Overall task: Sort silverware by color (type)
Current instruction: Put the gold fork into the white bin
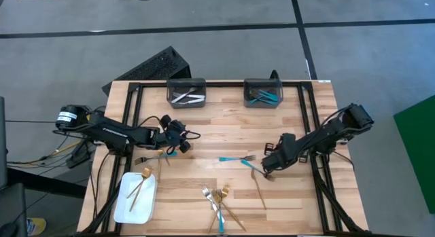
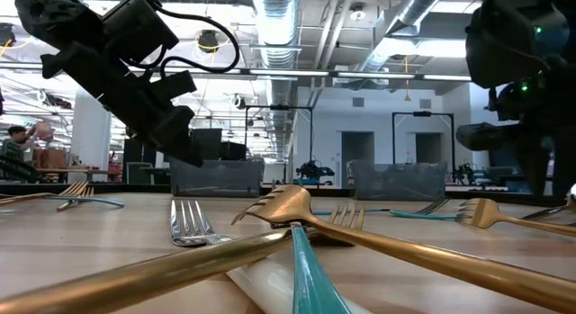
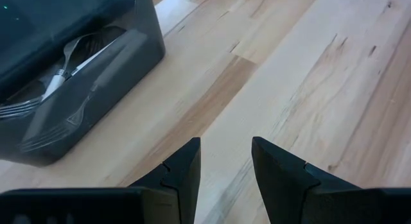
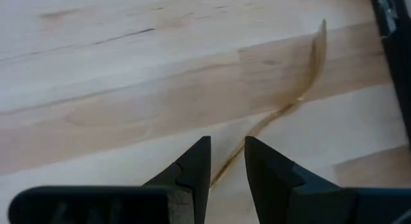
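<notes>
On the left side of the table I have the left gripper (image 1: 178,134) hovering with its fingers (image 3: 186,172) spread and nothing between them; its wrist view shows only bare wood and the dark grey bin (image 3: 70,76) holding silver forks (image 3: 64,79), so that arm is not on a piece right now. Nearest it lie a turquoise-handled utensil (image 1: 168,154) and a gold fork (image 1: 141,158); two gold pieces (image 1: 139,186) rest on the white tray (image 1: 126,206). A mixed pile (image 1: 219,199) sits at the front centre. To the right, the right gripper (image 1: 270,168) is low over a gold fork (image 1: 257,183) whose head points away from it toward the frame rail. The right wrist view shows what the overhead cannot: the handle (image 4: 270,121) leads straight into the narrow gap between the slightly parted fingers (image 4: 192,166), not yet pinched as far as I can judge. The right arm is clearly the nearer one for this fork.
</notes>
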Controlling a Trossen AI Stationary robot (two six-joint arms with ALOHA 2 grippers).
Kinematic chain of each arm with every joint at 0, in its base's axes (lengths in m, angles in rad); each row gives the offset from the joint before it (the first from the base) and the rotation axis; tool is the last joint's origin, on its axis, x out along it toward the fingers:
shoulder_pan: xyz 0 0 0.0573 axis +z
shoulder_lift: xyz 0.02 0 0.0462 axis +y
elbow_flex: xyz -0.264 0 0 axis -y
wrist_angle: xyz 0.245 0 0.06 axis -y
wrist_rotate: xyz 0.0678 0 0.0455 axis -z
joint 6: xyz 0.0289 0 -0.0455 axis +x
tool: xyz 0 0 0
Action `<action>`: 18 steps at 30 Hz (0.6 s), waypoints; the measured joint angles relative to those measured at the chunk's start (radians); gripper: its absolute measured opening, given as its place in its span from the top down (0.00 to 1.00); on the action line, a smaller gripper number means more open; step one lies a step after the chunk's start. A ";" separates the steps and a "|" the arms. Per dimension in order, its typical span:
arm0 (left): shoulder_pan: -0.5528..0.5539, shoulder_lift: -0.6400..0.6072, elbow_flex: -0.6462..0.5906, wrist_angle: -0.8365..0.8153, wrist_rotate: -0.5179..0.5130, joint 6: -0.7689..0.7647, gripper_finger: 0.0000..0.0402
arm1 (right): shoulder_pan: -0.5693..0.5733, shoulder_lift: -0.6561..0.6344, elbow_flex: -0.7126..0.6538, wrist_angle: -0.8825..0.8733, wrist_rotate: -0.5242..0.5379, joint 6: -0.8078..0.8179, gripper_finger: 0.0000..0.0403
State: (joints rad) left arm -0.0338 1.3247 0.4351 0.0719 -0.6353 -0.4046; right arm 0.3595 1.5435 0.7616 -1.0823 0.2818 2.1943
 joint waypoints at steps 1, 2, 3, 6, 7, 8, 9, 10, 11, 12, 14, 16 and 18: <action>0.000 0.000 0.000 0.000 0.000 0.004 0.68 | 0.000 0.013 0.000 0.001 0.000 0.011 0.70; 0.000 0.000 0.000 0.000 0.000 0.010 0.68 | 0.001 0.026 0.000 0.002 -0.006 0.020 0.70; 0.000 0.000 0.000 0.000 0.000 0.015 0.68 | 0.001 0.043 0.000 0.005 -0.017 0.028 0.70; 0.000 0.000 0.000 -0.003 0.000 0.018 0.68 | 0.000 0.106 0.004 0.038 -0.061 0.037 0.70; 0.000 0.000 0.000 -0.003 0.000 0.018 0.68 | 0.001 0.123 0.005 0.046 -0.073 0.037 0.70; 0.000 0.000 0.000 -0.005 0.000 0.018 0.68 | 0.001 0.140 0.006 0.052 -0.076 0.038 0.70; 0.000 0.000 0.000 -0.005 0.000 0.018 0.68 | 0.001 0.157 0.007 0.055 -0.075 0.037 0.70; 0.000 0.000 0.000 -0.005 0.000 0.018 0.68 | 0.001 0.167 0.009 0.058 -0.072 0.033 0.70; 0.000 -0.001 0.000 -0.005 0.000 0.018 0.68 | 0.002 0.173 0.011 0.061 -0.063 0.016 0.70; 0.000 -0.001 0.000 -0.005 0.000 0.018 0.68 | 0.002 0.175 0.013 0.062 -0.052 -0.009 0.71; 0.000 -0.001 0.000 -0.006 0.000 0.018 0.68 | 0.001 0.175 0.026 0.064 -0.035 -0.062 0.72; 0.000 -0.001 0.000 -0.012 0.002 0.018 0.68 | -0.005 0.158 0.035 0.068 -0.017 -0.122 0.75; 0.000 -0.004 0.000 -0.013 0.022 0.025 0.68 | -0.013 0.135 0.037 0.097 0.006 -0.195 0.80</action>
State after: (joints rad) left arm -0.0338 1.3206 0.4351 0.0590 -0.6138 -0.3794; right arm 0.3467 1.6789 0.7988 -0.9858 0.2879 1.9995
